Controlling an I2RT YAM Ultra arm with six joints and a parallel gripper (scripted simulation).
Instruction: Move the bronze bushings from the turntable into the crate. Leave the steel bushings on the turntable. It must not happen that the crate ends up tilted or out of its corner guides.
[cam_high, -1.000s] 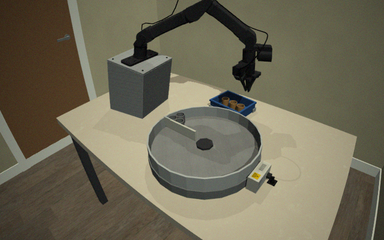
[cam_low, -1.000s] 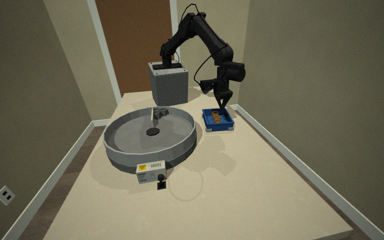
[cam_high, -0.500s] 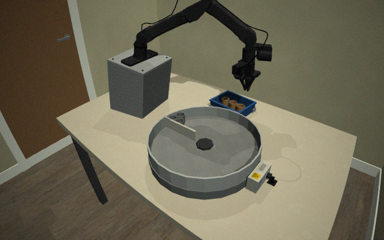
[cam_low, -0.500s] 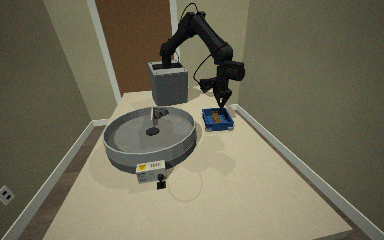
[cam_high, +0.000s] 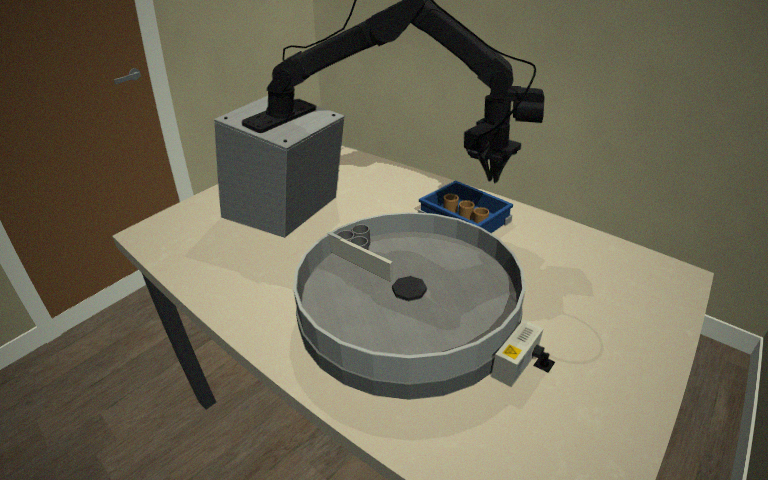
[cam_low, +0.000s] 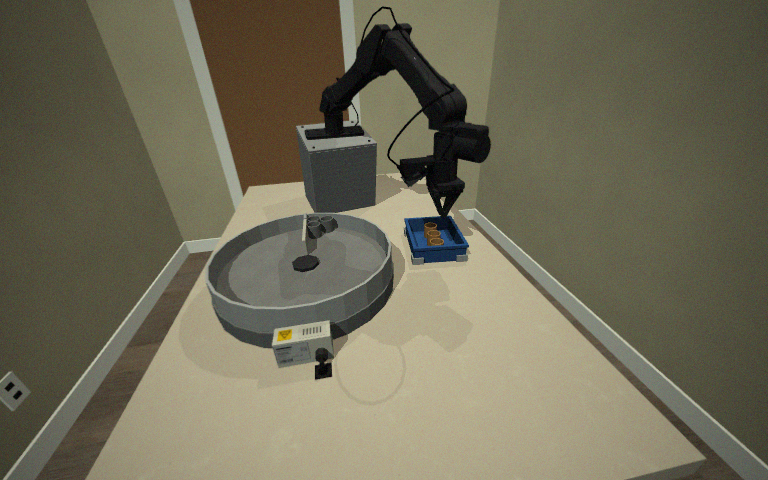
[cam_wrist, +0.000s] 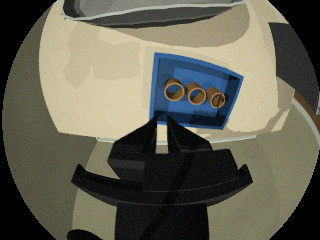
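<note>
A white control box (cam_high: 516, 353) with a yellow warning label is seen at the near edge of the grey turntable (cam_high: 407, 345), which stands on the beige table (cam_high: 594, 396). A black hub (cam_high: 408, 288) is set at the middle of the turntable, and a pale divider wall (cam_high: 361, 258) runs from near the hub out to the far rim. Three steel bushings (cam_high: 356, 235) are bunched upright against the far side of that wall, touching one another. Just beyond the turntable the blue crate (cam_high: 491, 215) is placed, and three bronze bushings (cam_high: 465, 207) are lined up upright inside it in a row. Well above the crate's far side the gripper (cam_high: 493, 170) is held pointing down, its fingers drawn nearly together with nothing between them. Farther back, the arm is mounted on a grey pedestal (cam_high: 277, 169).
</note>
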